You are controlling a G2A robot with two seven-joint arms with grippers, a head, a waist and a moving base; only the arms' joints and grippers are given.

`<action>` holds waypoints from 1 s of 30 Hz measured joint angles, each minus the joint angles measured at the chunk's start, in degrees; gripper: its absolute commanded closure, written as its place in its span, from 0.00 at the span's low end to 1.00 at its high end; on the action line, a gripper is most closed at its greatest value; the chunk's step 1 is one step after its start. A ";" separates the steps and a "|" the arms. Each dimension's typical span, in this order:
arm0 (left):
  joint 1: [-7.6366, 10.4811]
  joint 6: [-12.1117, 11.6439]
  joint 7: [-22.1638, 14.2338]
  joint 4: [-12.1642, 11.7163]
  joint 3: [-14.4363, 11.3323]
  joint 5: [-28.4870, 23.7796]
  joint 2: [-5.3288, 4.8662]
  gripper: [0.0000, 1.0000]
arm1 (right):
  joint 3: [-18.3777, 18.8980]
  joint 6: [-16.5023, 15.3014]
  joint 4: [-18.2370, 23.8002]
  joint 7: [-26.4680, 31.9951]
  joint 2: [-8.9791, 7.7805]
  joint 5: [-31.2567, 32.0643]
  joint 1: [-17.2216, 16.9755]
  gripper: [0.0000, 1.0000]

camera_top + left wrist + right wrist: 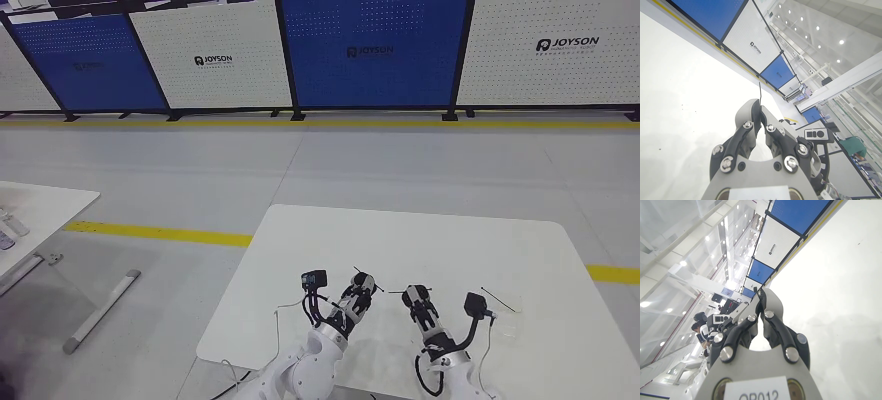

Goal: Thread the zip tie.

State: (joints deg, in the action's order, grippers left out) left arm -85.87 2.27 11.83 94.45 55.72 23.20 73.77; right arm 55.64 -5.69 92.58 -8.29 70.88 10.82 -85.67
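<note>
My left gripper (760, 106) is shut on a thin black zip tie tail (759, 92) that sticks out straight past its fingertips. Pinched in my shut right gripper (761, 292) is the square head end of a black zip tie (755, 289). In the top view both grippers are held well above the white table (420, 240) near its front edge: the left gripper (365, 284) and the right gripper (413, 294) are a short gap apart, tips angled toward each other. A thin black tail (368, 279) pokes from the left one. Whether both ends belong to one tie is hidden.
Another black zip tie (499, 297) lies on the table to the right of the arms, beside a clear plastic bag (508, 328). A second white table (40, 215) stands off to the left across the floor.
</note>
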 measured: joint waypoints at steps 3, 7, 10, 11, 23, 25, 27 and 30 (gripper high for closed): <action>0.00 0.00 0.00 0.00 0.00 0.00 0.00 1.00 | -0.36 0.55 -0.41 0.12 0.33 0.27 0.41 1.00; 0.00 0.00 0.00 0.00 0.00 0.00 0.00 1.00 | -0.64 0.79 -0.74 0.13 0.68 0.76 0.58 1.00; 0.00 0.00 0.00 0.00 0.00 0.00 0.00 1.00 | -0.53 0.81 -0.79 -0.16 0.88 0.99 0.48 1.00; 0.00 0.00 0.00 0.00 0.00 0.00 0.00 1.00 | -0.47 0.81 -0.76 -0.25 0.93 1.07 0.39 1.00; 0.00 0.00 0.00 0.00 0.00 0.00 0.00 1.00 | -0.15 1.64 -0.04 -1.01 1.66 2.84 -0.35 1.00; 0.00 0.00 0.00 0.00 0.00 0.00 0.00 1.00 | -0.14 1.86 -0.12 -0.97 1.81 3.02 -0.30 1.00; 0.00 0.00 0.00 0.00 0.00 0.00 0.00 1.00 | -0.16 2.16 -0.21 -0.98 1.96 3.27 -0.25 1.00; 0.00 0.00 0.00 0.00 0.00 0.00 0.00 1.00 | -0.18 2.61 -0.34 -1.19 2.19 3.54 -0.21 1.00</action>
State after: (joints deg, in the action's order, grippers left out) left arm -85.87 2.27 11.83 94.45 55.72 23.20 73.77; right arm 55.46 -3.07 92.24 -9.49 73.07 14.36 -85.88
